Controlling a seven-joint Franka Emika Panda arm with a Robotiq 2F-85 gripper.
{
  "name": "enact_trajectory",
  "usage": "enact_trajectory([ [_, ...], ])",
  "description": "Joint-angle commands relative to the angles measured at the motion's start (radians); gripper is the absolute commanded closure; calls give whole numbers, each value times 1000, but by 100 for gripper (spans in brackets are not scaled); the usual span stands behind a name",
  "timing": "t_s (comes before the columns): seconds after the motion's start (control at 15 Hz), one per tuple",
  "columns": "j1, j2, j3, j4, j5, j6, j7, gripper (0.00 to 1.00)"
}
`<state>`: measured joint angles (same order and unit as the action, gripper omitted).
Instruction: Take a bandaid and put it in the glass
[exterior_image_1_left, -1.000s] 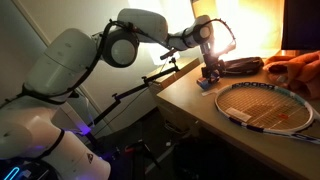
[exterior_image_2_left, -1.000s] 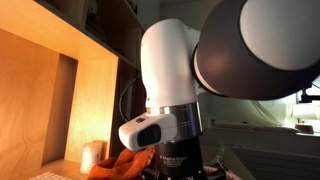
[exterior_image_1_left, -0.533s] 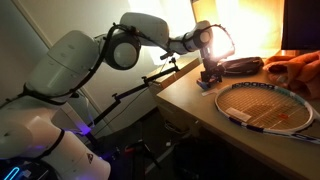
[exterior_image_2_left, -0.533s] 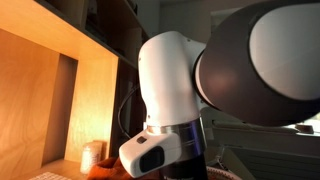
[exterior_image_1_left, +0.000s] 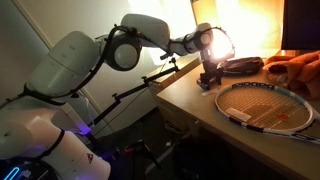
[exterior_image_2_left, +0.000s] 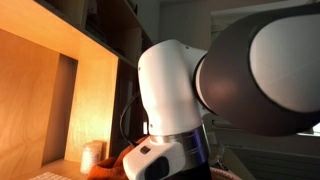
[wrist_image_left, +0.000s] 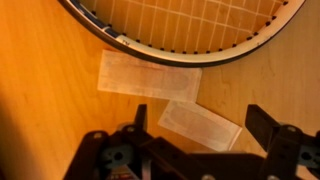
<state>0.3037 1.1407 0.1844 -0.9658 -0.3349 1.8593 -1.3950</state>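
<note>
While our pincer (wrist_image_left: 199, 112) hangs with its jaws wide apart, we see a flat, pale paper-wrapped bandaid (wrist_image_left: 215, 127) lying under the gap on the wooden counter (wrist_image_left: 50, 110), its long axis slanting down-right in the wrist view, near the black-rimmed strung tennis racket (wrist_image_left: 180, 20).

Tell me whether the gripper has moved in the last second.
Yes. The gripper has sunk slightly toward the desk, beside the tennis racket.
</note>
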Motion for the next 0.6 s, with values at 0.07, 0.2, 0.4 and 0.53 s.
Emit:
enact_trajectory([
  [0.07,-13,5,20,22,3,2,-99,0],
  [0.2,-17,8,27,23,4,20,-140,0],
  [0.4,-20,14,34,23,2,60,-190,0],
  [0.53,-14,19,28,24,-5,93,-206,0],
])
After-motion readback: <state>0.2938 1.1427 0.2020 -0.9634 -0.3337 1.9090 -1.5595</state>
